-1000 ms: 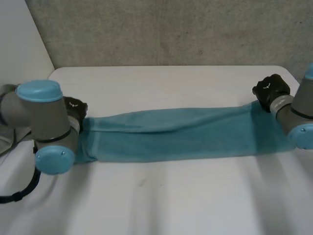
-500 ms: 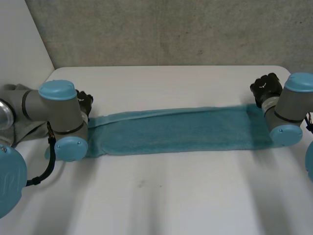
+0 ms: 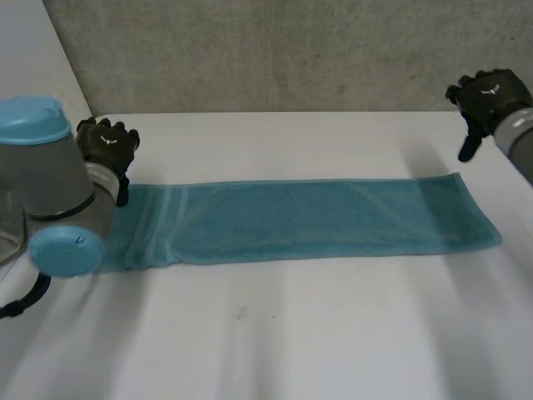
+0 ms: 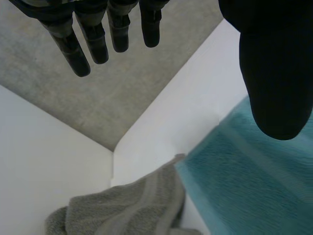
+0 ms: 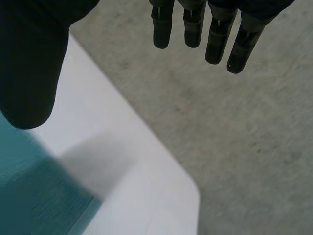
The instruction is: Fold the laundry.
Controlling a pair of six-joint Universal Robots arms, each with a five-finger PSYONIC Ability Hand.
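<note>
Lying flat, teal towel (image 3: pixel 308 218), long axis left-right; left robot hand (image 3: pixel 107 143), right robot hand (image 3: pixel 490 93): fingers straight, empty.

From my console, a teal towel (image 3: pixel 308 218), crossed by a few paler stripes at the end nearest the left hand (image 3: pixel 107 143), stands out against the plain white table (image 3: pixel 275 333). The left hand and the right hand (image 3: pixel 487 96) both read black. The left arm (image 3: pixel 46 187) is grey with light-blue caps. The wall (image 3: pixel 275 50) behind is mottled, speckled grey. My left wrist camera shows a grey towel (image 4: pixel 127 208) with a slightly lighter band.
</note>
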